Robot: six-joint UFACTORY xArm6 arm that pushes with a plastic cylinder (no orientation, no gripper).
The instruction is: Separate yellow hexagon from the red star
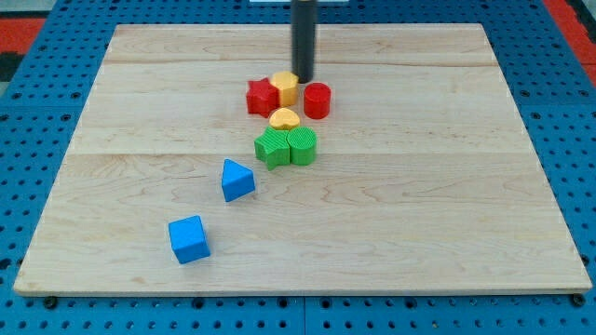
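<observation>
The yellow hexagon [285,87] sits at the view's top centre of the wooden board, touching the red star [262,97] on its left. The dark rod comes down from the view's top, and my tip [304,80] is just at the hexagon's upper right edge, between it and the red cylinder [318,100]. The hexagon hides a little of the rod's lower end.
A yellow heart-like block [284,118] lies just below the hexagon. A green star [273,147] and a green cylinder [302,145] sit below that. A blue triangular block [237,179] and a blue cube [189,238] lie toward the lower left. A blue pegboard [28,186] surrounds the board.
</observation>
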